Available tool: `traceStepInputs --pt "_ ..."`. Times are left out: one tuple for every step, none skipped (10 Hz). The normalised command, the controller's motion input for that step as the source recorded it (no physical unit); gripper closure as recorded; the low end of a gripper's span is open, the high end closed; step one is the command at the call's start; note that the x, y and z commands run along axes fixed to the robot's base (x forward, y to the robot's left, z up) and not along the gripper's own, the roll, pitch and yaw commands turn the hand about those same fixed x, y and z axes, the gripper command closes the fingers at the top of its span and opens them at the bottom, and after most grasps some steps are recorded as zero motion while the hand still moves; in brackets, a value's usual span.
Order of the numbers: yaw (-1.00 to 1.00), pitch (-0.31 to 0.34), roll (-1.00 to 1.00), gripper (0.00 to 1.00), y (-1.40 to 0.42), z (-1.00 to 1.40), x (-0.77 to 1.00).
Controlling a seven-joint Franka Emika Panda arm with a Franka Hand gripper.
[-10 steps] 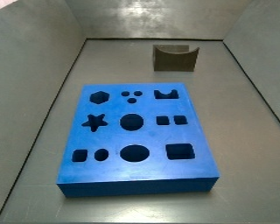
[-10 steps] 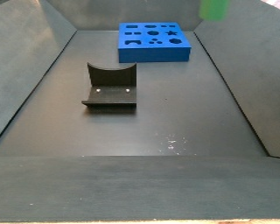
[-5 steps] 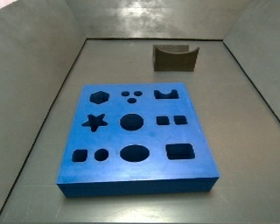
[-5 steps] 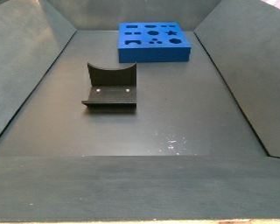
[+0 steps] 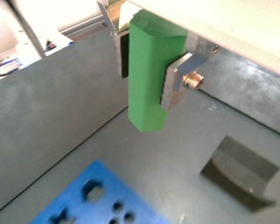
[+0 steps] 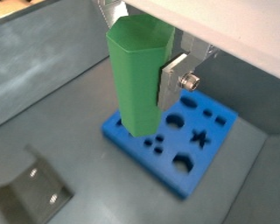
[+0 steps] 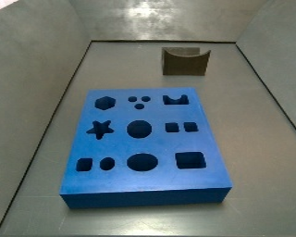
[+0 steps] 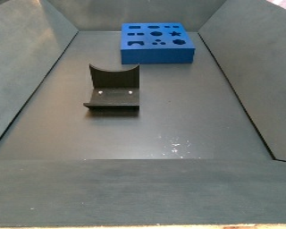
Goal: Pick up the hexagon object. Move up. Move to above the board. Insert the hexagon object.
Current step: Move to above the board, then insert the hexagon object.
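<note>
Gripper [image 5: 146,63] high above floor, out of frame in both side views. Jaws pinching rod [image 5: 150,74] around its middle; silver fingers [image 5: 178,77] pressed on opposite flats, rod hanging approx. vertical, lower end free. Same grasp in wrist view [image 6: 140,74].

Board [image 7: 141,141] flat on floor, all holes empty; hex hole [image 7: 104,102] at a corner, next to three small round holes. Fixture [image 7: 184,61] well apart from board, near back wall. Board also seen in wrist views [image 6: 184,143], below and off to one side of rod tip, so not yet above hex hole.

Risks, judged:
- Lateral offset at descent → tip lands on board face or in wrong hole, jams.
- Yaw mismatch, rod flats vs. hole flats → edge catch, no entry.
- Grip around middle only → free lower end; contact could tilt/slip rod in pads.
- Hard push on misfit → board shift on floor.
</note>
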Motion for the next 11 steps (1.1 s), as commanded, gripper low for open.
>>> traceStepInputs --pt "0.01 0.131 0.00 1.00 -1.00 0.23 0.35" --pt "0.01 0.134 0.00 1.00 -0.84 0.20 0.33" --pt "0.01 0.131 0.01 1.00 -0.61 0.15 0.25" --pt "0.01 0.124 0.02 1.00 -0.37 0.10 0.18" --pt "0.01 0.098 0.03 1.00 -0.19 0.05 0.12" --pt "0.00 -0.014 0.00 1.00 -0.51 -0.23 0.00" --pt "0.00 0.000 -0.01 1.00 0.00 0.00 0.00" --pt "0.00 -0.057 -0.11 1.00 -0.25 0.00 -0.28" --pt "-0.01 -0.037 -0.01 1.00 -0.55 0.00 -0.36" --pt "-0.02 -0.106 -0.04 1.00 -0.55 -0.14 -0.25" --pt "0.00 0.000 0.06 1.00 0.00 0.00 0.00"
